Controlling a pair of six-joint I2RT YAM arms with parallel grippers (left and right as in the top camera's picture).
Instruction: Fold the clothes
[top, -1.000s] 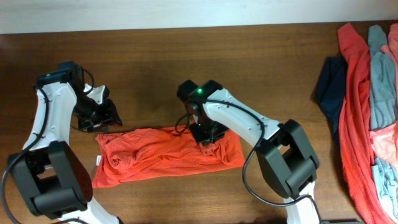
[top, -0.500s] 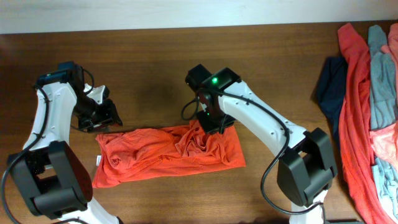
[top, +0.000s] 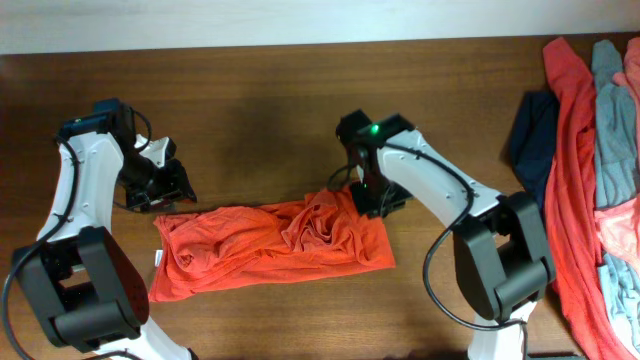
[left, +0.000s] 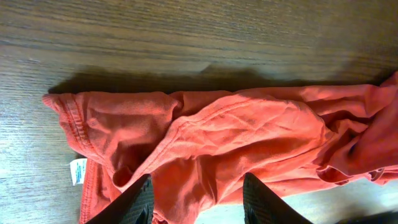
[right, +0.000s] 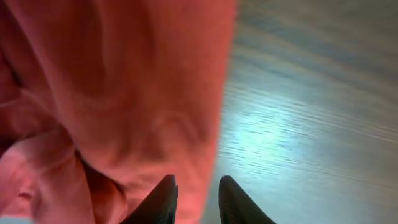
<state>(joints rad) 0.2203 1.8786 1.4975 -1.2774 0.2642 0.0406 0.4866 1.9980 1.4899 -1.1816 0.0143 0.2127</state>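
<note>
Orange-red cloth, a T-shirt (top: 265, 250), lies on the brown wooden table (top: 250, 120) as a long rumpled band running left to right. It sits in the near half of the table, between the two arms. The cloth is bunched into ridges a little right of its middle. A small white label (left: 78, 171) shows at its left end, beside the stitched hem.

The left gripper (top: 160, 195) hangs just beyond the shirt's far left corner, over bare wood. In the left wrist view its dark fingers (left: 134, 202) stand well apart, with nothing clamped between them. The shirt spreads out ahead of and under the gap.

The right gripper (top: 378, 203) is at the shirt's far right corner, over the cloth's edge. In the right wrist view its fingers (right: 163, 198) are close together, leaving only a narrow slot. The shirt fills the left side of that view, and its edge runs down into the slot. Pale, glaring wood lies to the right. I can't tell whether the fingers pinch the cloth or only sit over it.

A pile of clothes (top: 590, 150) lies along the table's right edge, well apart from the shirt and both grippers. It holds red, grey-blue, navy and pink pieces.
</note>
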